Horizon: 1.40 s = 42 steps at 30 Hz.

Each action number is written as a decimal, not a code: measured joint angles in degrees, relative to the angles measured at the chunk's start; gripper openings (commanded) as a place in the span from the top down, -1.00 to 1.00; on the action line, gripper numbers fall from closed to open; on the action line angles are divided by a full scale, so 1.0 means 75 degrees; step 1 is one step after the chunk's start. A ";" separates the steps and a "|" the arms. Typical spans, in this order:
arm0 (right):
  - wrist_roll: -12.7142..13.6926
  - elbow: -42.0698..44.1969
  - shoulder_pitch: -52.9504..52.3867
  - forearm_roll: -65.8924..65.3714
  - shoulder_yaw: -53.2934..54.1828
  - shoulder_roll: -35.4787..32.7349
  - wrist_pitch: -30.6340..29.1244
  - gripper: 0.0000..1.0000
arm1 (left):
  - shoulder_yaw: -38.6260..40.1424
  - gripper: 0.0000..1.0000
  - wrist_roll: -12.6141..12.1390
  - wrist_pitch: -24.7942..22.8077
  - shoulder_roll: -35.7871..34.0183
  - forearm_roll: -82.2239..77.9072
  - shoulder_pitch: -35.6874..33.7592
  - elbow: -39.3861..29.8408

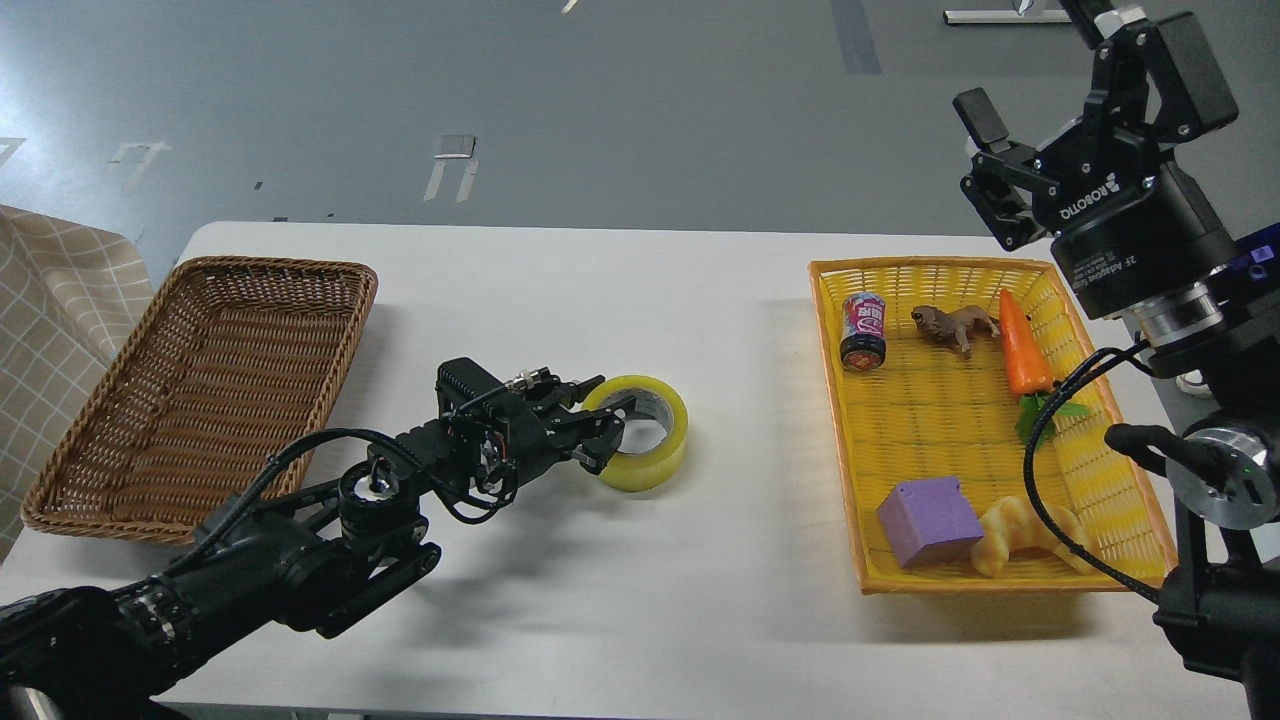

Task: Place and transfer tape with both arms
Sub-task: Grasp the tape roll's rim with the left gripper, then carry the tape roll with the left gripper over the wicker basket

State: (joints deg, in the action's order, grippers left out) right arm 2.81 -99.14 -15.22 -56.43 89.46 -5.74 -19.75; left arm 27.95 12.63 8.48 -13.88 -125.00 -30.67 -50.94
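The tape (648,436), a yellowish roll with a grey core, lies flat on the white table (620,300) near its middle. My left gripper (598,420) comes in from the lower left, low over the table. It is nearly closed, with its fingers (590,385) at the roll's left rim. I cannot tell whether a finger reaches into the core. My right gripper (1035,75) is raised high at the upper right, above the far corner of the yellow basket. It is open and empty.
A brown wicker basket (60,470) stands on the left of the table. A yellow basket (835,400) on the right holds a can, a brown animal toy, a carrot, a purple block and a croissant toy. Bare table lies between the baskets.
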 measured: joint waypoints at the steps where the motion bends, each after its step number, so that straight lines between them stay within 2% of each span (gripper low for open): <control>1: 0.0000 0.0000 0.0001 0.0000 0.0001 0.0001 0.0002 -1.00 | 0.0000 0.99 0.0000 0.0003 -0.0001 0.0001 -0.0006 0.0026; 13: -0.0012 0.0000 0.0150 0.0001 -0.0006 0.0036 0.0009 -1.00 | 0.0032 1.00 -0.0205 -0.0022 -0.0051 0.0001 -0.0120 0.0097; 21: -0.0012 0.0000 0.0234 0.0001 -0.0010 0.0060 0.0020 -1.00 | 0.0033 1.00 -0.0180 -0.0012 -0.0277 -0.0001 -0.0555 -0.0056; 32: -0.0012 0.0059 0.0171 0.0000 -0.0057 0.0054 0.0019 -1.00 | 0.0036 1.00 -0.0086 -0.0004 -0.1161 -0.0001 -0.1287 -0.0080; 42: -0.0012 0.0083 0.0176 -0.0011 -0.0229 0.0059 0.0009 -1.00 | 0.0037 1.00 0.0177 -0.0004 -0.2287 0.0318 -0.1840 -0.0016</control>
State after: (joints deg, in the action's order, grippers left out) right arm 2.72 -98.52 -13.90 -56.51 87.74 -5.29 -19.68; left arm 28.23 13.96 8.45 -31.03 -122.61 -44.46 -51.05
